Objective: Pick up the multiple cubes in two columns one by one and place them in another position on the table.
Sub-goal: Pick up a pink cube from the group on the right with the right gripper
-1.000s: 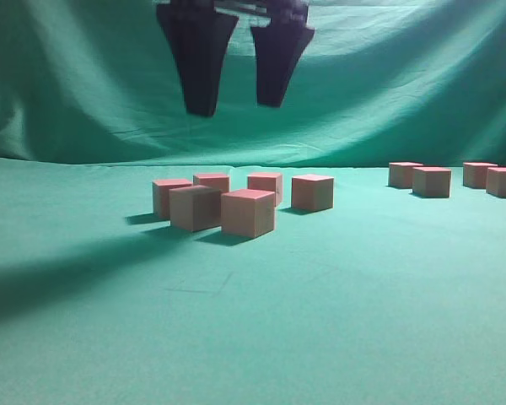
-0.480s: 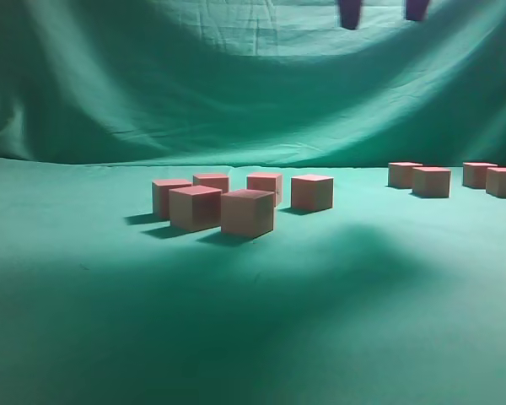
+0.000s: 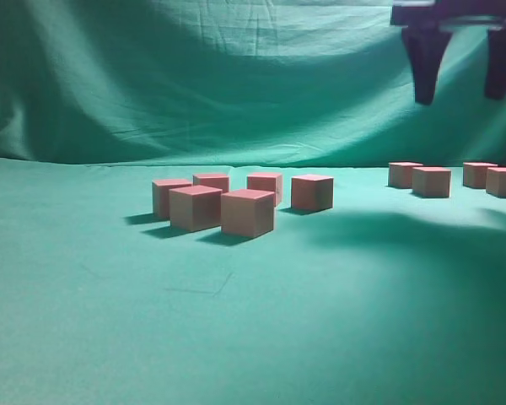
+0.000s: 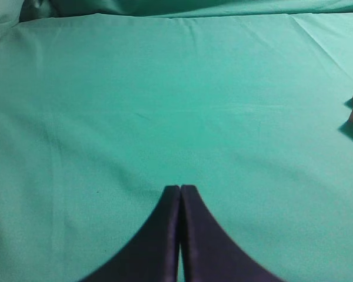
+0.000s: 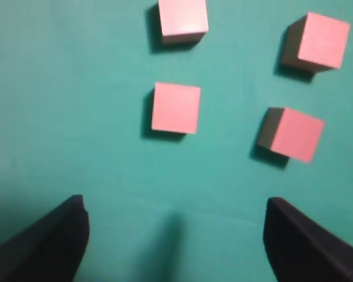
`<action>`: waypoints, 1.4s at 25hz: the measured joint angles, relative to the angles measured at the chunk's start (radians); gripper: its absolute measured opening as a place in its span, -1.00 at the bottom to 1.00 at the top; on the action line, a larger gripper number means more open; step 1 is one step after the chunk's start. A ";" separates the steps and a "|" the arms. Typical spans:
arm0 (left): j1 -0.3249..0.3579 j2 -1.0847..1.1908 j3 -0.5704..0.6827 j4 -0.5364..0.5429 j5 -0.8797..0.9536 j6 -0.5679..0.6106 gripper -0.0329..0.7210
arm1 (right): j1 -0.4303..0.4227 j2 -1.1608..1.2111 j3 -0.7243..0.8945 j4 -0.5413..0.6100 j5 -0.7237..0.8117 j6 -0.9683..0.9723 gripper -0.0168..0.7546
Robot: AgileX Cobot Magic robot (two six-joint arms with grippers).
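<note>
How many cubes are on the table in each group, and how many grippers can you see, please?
Cubes, middle group: 6
Cubes, right group: 4
Grippers: 2, the left with jaws shut, the right with jaws open above the right group
Total: 10 cubes and 2 grippers, 12 things on or over the table

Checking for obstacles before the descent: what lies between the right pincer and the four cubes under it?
Nothing: the right wrist view shows only bare green cloth between the open right pincer and the four cubes.
</note>
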State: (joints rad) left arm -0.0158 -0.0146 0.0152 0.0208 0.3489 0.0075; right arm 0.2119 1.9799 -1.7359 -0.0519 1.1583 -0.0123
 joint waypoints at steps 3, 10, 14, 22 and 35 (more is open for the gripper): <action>0.000 0.000 0.000 0.000 0.000 0.000 -0.91 | 0.000 0.047 0.001 0.004 -0.082 -0.002 0.59; 0.000 0.000 0.000 0.000 0.000 0.000 -0.91 | 0.000 0.151 0.001 -0.020 -0.189 -0.003 0.44; 0.000 0.000 0.000 0.000 0.000 0.000 -0.91 | 0.000 0.192 0.001 -0.021 -0.231 -0.003 0.46; 0.000 0.000 0.000 0.000 0.000 0.000 -0.91 | 0.000 0.221 0.001 -0.020 -0.260 -0.003 0.46; 0.000 0.000 0.000 0.000 0.000 0.000 -0.91 | 0.000 0.238 -0.007 -0.007 -0.240 -0.003 -0.28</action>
State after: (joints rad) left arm -0.0158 -0.0146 0.0152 0.0208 0.3489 0.0075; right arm 0.2119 2.2180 -1.7426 -0.0593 0.9185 -0.0156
